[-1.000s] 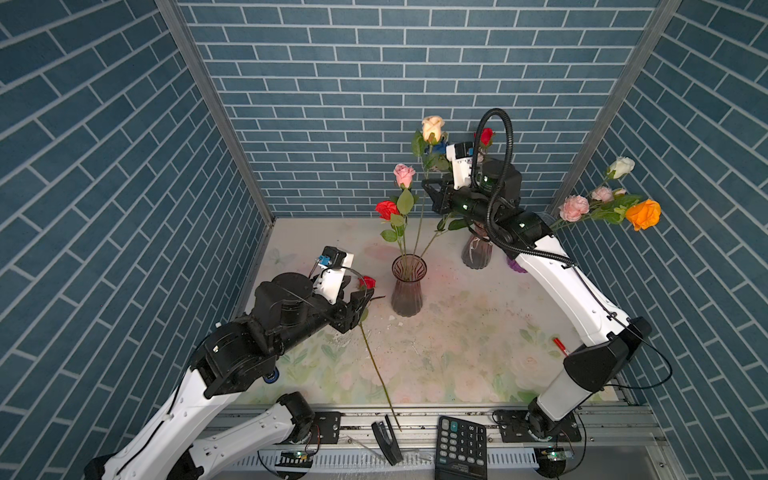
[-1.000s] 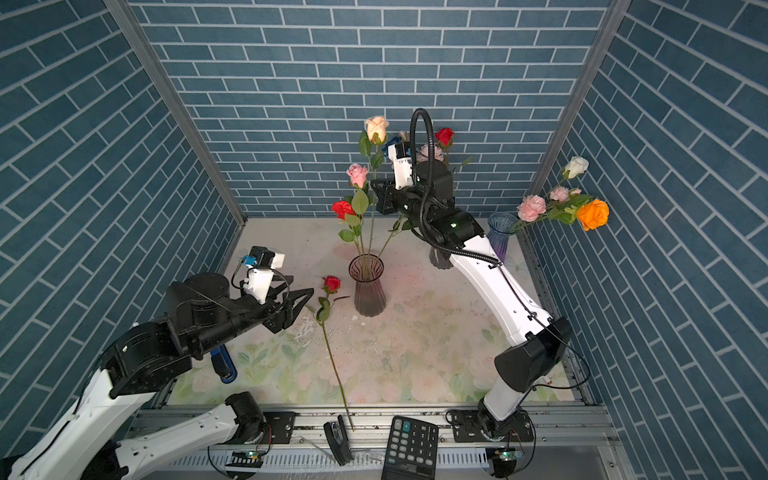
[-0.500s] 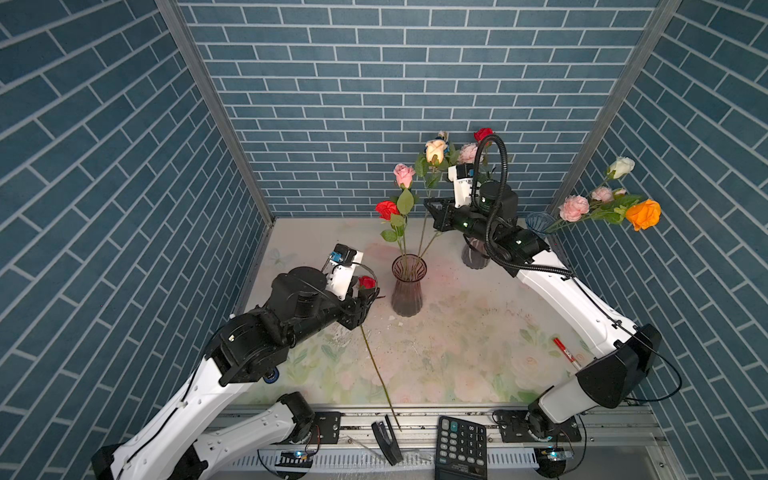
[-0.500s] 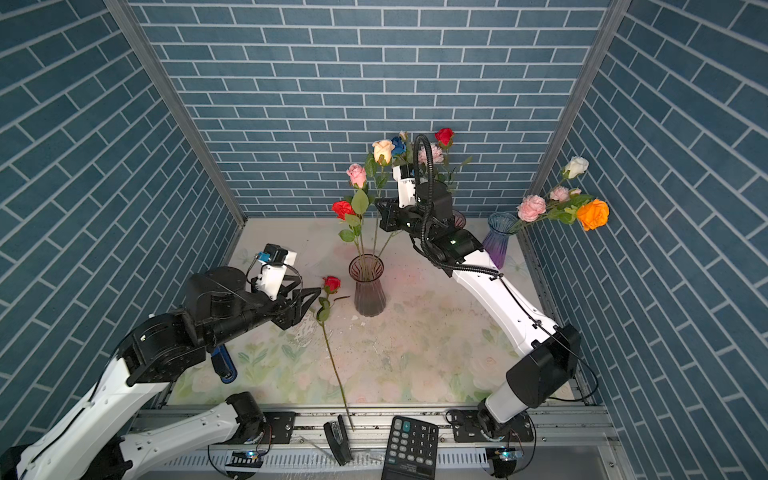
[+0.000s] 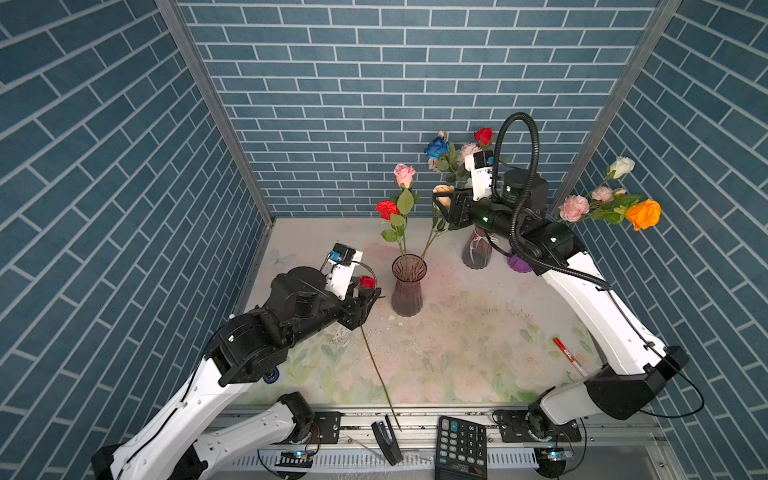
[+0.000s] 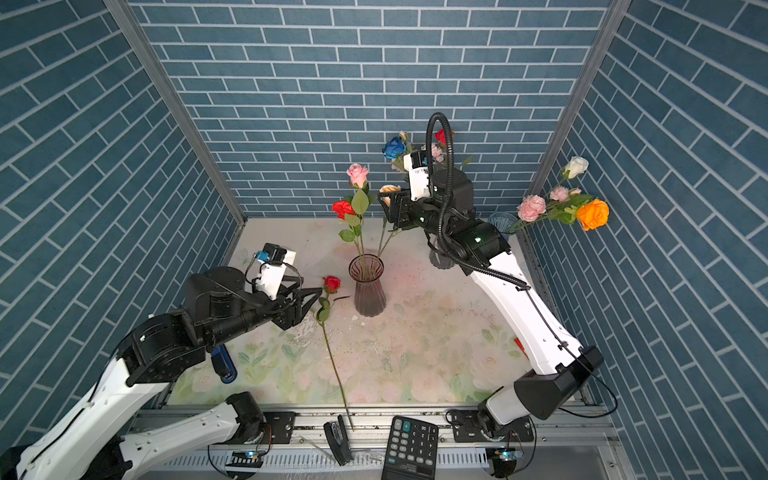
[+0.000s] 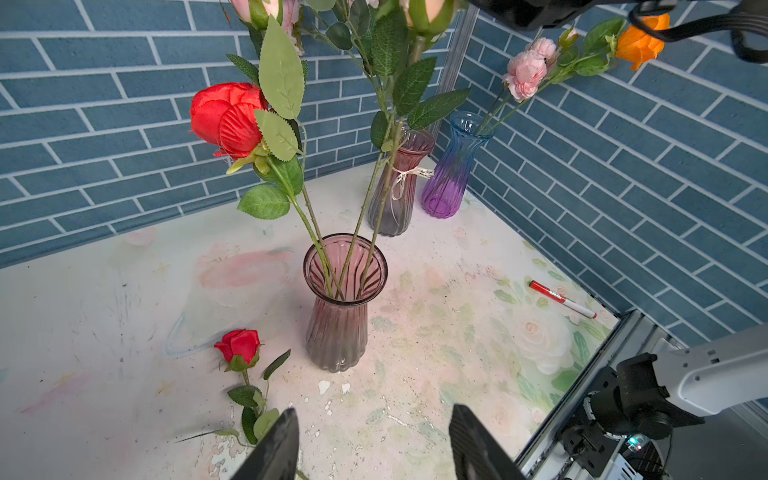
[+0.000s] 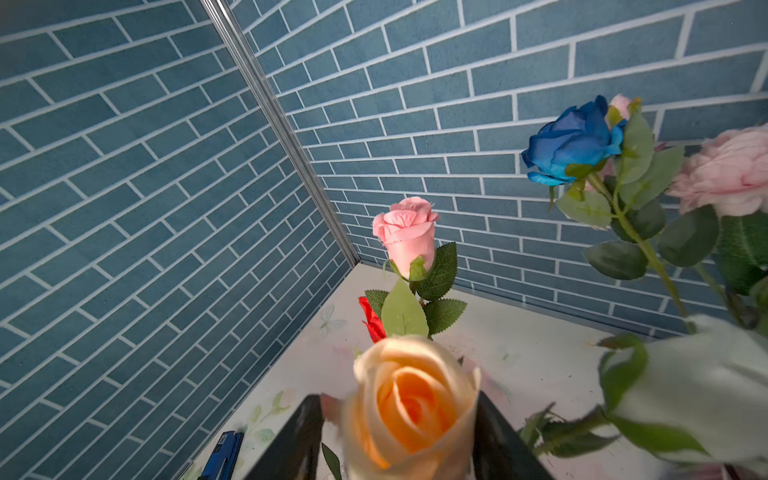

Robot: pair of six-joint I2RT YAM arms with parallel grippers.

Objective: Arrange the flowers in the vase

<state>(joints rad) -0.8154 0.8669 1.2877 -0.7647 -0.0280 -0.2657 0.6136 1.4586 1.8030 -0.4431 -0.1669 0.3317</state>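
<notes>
1. Over at the middle of the desk (image 5: pixel 478 324), 4 flowers have already been stood in the smoky pink vase (image 5: pixel 408 286): a pink rose (image 5: pixel 404 174), a big red bloom (image 5: pixel 386 209), a peach rose (image 8: pixel 411 415) and a white rose.
2. The peach rose's stem is seated in that vase, and its bloom is flanked by the right hand (image 8: pixel 397 399), fingers spread to either side. Whether the petals are touched can't be told, but nothing looks squeezed.
3. 1 small red rose (image 6: pixel 331 284) is left lying flat on the desk just beside the vase, with its stem pointed at the front edge. The left hand (image 6: pixel 313 303) is parked right by its leaves, fingers spread, nothing pinched.
4. So it's reckoned as 4 in and 1 to go, roughly. More blooms are kept in 2 other vases: a dusky one tied with twine (image 7: pixel 397 195) and a blue-to-purple one (image 7: pixel 451 174) at the back right. Whether those are meant to be moved can't be told.
5. Surface: the desk is covered in a pale floral print, pretty scuffed, with white flakes scattered near the vase's base. A red marker (image 7: pixel 561 298) is left near the right edge, and a calculator (image 5: pixel 461 446) and a black stapler (image 5: pixel 386 440) are parked on the front rail.
6. Room: the desk is boxed in on 3 sides by blue brick-pattern walls (image 5: pixel 374 83), with metal strips at the corners.
</notes>
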